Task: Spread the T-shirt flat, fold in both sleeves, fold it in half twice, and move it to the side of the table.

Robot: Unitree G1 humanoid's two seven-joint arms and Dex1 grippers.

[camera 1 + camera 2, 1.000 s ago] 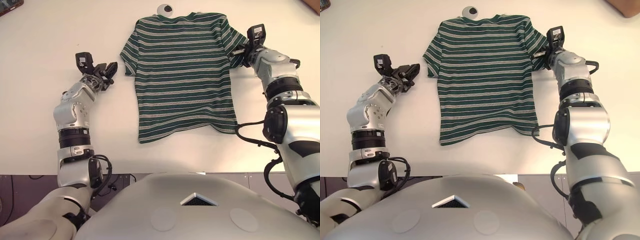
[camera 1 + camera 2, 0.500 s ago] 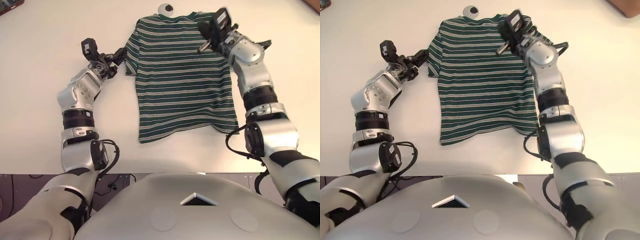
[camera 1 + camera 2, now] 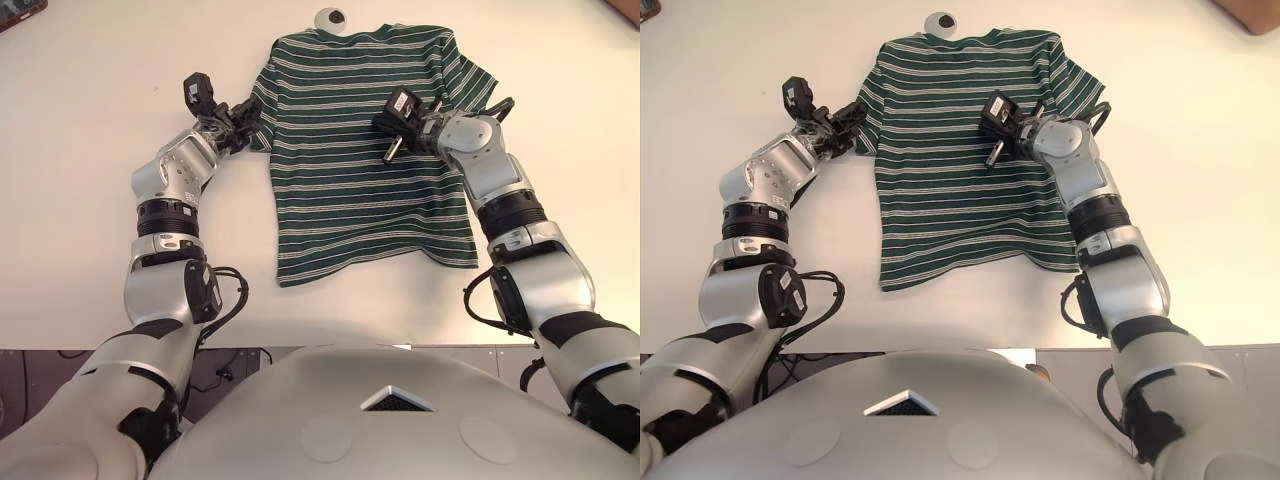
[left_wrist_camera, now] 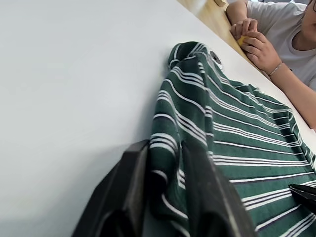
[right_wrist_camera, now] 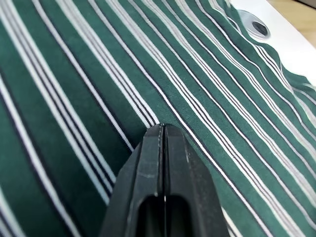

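The green striped T-shirt (image 3: 365,170) lies spread on the white table (image 3: 90,220), collar at the far side. Both sleeves lie outward. My left gripper (image 3: 243,115) is at the shirt's left sleeve (image 4: 177,163). The sleeve's hem is bunched up between its fingers (image 4: 133,168), which are closing on it. My right gripper (image 3: 392,150) is over the chest, right of the shirt's middle. It is shut, its tips (image 5: 161,127) down on the fabric with nothing seen between them. The right sleeve (image 3: 478,85) lies flat behind that arm.
A small round black-and-white disc (image 3: 330,18) sits just beyond the collar. Brown objects show at the far left corner (image 3: 20,12) and far right corner (image 3: 1245,15). Bare table stretches wide on both sides of the shirt and in front of its hem.
My right gripper left the right sleeve, swung across near the collar, then came down over the chest. My left gripper moved right to the left sleeve and began closing on its hem.
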